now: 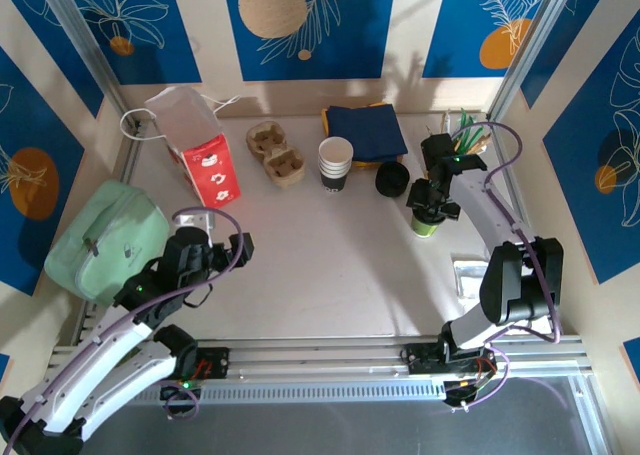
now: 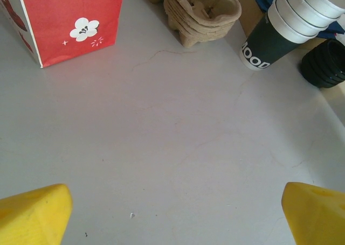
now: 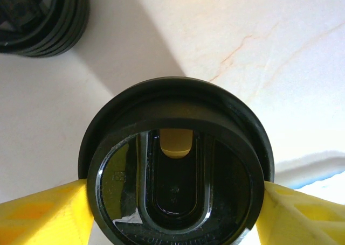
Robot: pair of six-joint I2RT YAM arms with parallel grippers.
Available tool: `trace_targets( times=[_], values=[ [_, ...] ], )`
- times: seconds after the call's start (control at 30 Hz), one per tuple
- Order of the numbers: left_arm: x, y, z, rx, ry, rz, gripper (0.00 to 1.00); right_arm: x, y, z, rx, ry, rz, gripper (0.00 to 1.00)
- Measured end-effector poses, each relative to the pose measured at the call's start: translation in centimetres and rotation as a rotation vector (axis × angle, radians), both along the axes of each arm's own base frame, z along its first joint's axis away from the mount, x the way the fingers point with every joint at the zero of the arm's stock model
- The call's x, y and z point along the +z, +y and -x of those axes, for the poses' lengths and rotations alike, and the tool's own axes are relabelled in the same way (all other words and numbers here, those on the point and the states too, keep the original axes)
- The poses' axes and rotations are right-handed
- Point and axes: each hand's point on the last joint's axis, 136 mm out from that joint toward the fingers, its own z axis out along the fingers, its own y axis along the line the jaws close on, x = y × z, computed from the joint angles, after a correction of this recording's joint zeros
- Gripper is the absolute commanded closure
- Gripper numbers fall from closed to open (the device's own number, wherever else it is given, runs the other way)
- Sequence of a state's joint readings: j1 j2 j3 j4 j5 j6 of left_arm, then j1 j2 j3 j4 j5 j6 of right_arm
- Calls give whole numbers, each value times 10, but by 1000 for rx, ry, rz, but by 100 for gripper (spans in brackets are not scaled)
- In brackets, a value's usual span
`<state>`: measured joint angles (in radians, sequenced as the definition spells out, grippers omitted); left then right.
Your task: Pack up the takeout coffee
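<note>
The takeout coffee [image 1: 427, 224] is a small lime-green cup with a round black lid [image 3: 175, 164], standing at the right of the table. My right gripper [image 1: 432, 201] comes down on it from above. Its yellow fingers [image 3: 43, 212] press against both sides of the lid, so it is shut on the cup. My left gripper [image 1: 222, 230] hovers over the left middle of the table, open wide, with only bare tabletop between its yellow fingertips [image 2: 32, 215].
A red and white paper bag [image 1: 200, 150] stands at the back left, with pulp cup carriers [image 1: 277, 155] beside it. A stack of lidless cups [image 1: 335, 162], loose black lids [image 1: 391, 180] and navy napkins [image 1: 365, 132] sit at the back. A green pouch [image 1: 108, 237] lies at the left edge.
</note>
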<state>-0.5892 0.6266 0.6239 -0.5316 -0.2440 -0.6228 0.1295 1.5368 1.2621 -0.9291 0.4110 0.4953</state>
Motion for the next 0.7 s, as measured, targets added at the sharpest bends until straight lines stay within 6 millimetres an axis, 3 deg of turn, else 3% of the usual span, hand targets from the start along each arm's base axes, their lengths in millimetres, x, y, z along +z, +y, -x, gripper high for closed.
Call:
trace_targets(
  times=[0.23,0.7],
  values=[
    [1,2,2,0,2,-2,1,1,-19,-10,-36,-7,1,26],
    [1,1,1,0,7,-5,1,-4,-30,-25,-68,-5,-44,21]
  ],
)
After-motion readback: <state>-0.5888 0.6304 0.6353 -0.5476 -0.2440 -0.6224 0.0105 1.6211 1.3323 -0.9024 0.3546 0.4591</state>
